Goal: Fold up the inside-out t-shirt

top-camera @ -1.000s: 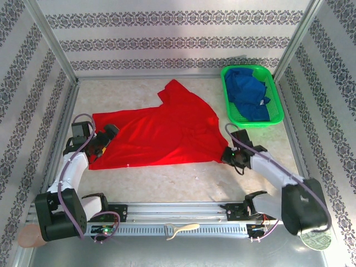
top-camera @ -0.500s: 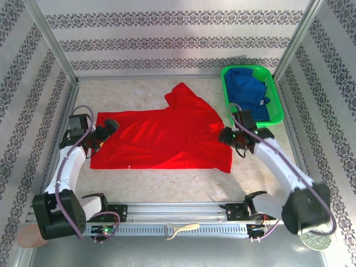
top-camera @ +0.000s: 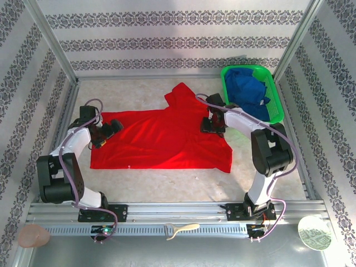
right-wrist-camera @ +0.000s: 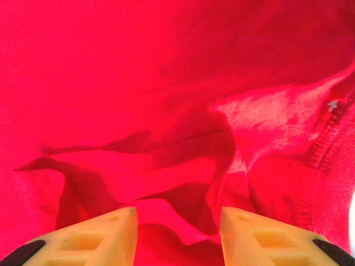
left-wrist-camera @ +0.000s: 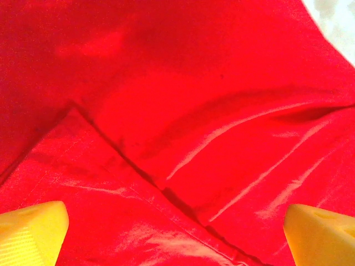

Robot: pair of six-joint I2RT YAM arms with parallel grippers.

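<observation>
**A:** what are the grippers up to?

**B:** left gripper (left-wrist-camera: pixel 177 233) has its jaws spread wide with nothing in them, sitting right over the left end of the t-shirt (top-camera: pixel 161 139). right gripper (right-wrist-camera: pixel 177 233) is partly parted above a wrinkly fold near the shirt's right side, not pinching anything afaict.

**A:** and the shirt?

**B:** lying mostly flat mid-table (top-camera: pixel 167 181), one part poking toward the back. green basket (top-camera: pixel 225 94) with a blue garment (top-camera: pixel 247 92) sits near it, back right.

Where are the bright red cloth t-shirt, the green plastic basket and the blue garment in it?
Bright red cloth t-shirt (top-camera: pixel 161 139): top view, middle of its body.
Green plastic basket (top-camera: pixel 277 105): top view, right rim.
Blue garment (top-camera: pixel 247 92): top view, crumpled middle.
</observation>
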